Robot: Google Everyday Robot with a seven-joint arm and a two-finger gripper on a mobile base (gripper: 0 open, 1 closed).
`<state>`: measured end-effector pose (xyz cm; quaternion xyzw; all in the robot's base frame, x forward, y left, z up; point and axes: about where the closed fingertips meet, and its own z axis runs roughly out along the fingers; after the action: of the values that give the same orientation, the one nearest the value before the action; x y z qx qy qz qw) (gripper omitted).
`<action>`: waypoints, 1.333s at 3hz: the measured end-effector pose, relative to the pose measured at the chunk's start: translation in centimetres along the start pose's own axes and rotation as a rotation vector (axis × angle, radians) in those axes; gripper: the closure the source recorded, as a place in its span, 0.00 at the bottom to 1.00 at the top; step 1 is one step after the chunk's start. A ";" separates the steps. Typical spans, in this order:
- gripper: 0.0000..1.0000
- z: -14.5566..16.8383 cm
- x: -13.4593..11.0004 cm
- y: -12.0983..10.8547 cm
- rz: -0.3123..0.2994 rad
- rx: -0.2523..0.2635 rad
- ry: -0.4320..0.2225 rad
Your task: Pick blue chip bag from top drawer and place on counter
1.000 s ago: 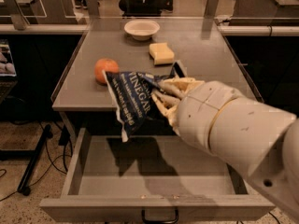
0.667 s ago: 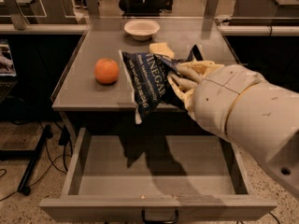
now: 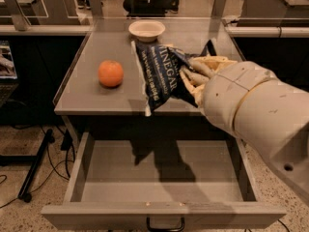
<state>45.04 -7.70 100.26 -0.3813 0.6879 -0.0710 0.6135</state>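
Gripper [image 3: 189, 77]: over counter [image 3: 82, 93], front edge
Jaws: pinching blue chip bag [image 3: 157, 74]
Top drawer [image 3: 164, 175]: open
Orange [image 3: 110, 73]: on counter, near bag

- A robotics lab or workshop: grey metal tabletop [image 3: 87, 93], open drawer [image 3: 77, 170] under its front edge.
- More benches [image 3: 268, 8] behind; black stand leg [image 3: 35, 165] on speckled floor [image 3: 24, 139].
- Robot's hand [image 3: 193, 79] grips a chip bag [image 3: 159, 76] over the front edge.

Speckled floor [image 3: 14, 216] with black cables [image 3: 57, 164], dark workbenches [image 3: 275, 6] beyond, dim warm light.
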 end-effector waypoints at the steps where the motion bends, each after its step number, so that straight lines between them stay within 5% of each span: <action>1: 1.00 0.9 1.1 -2.3 -0.018 0.052 0.011; 4: 1.00 4.1 10.1 -8.4 -0.027 0.140 0.116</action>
<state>52.82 -18.21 96.05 -0.3419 0.7105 -0.1491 0.5967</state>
